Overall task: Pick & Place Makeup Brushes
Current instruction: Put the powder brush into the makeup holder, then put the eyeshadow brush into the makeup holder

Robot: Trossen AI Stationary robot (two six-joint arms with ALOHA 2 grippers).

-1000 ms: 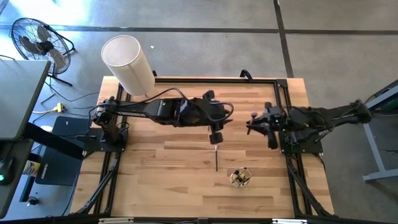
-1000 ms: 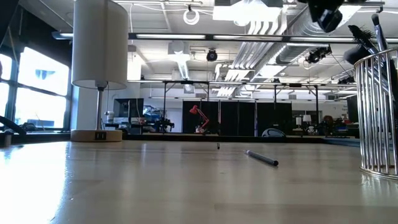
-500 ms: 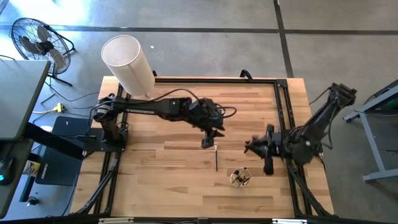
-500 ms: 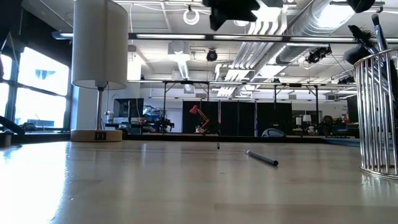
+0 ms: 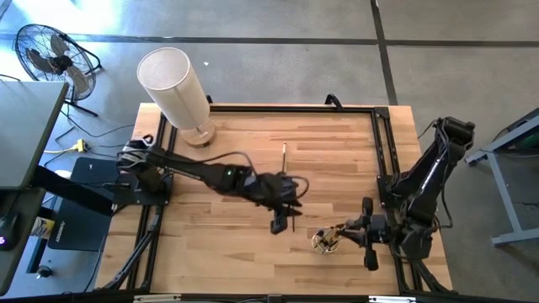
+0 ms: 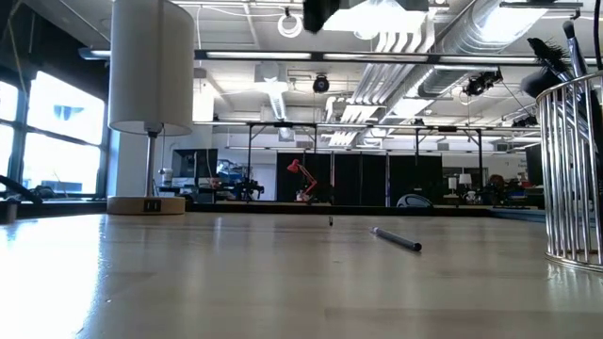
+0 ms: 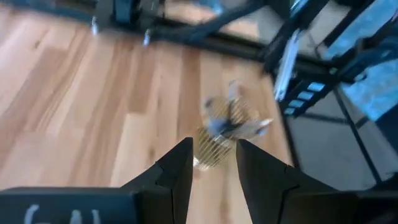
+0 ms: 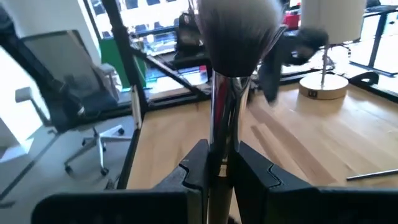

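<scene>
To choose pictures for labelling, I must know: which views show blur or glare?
Left wrist view: motion blur smears the wire holder beyond the open left gripper. Right wrist view: the held brush in the right gripper looks soft at its head. Low view: ceiling lights glare; the loose brush is crisp. High view: even light.

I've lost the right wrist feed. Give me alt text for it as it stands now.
The right gripper is shut on a brush, its shiny handle upright between the fingers and its fluffy head filling the top of the frame. Behind lie the wood table, a lamp and, blurred, the left arm. An office chair stands off the table.
</scene>
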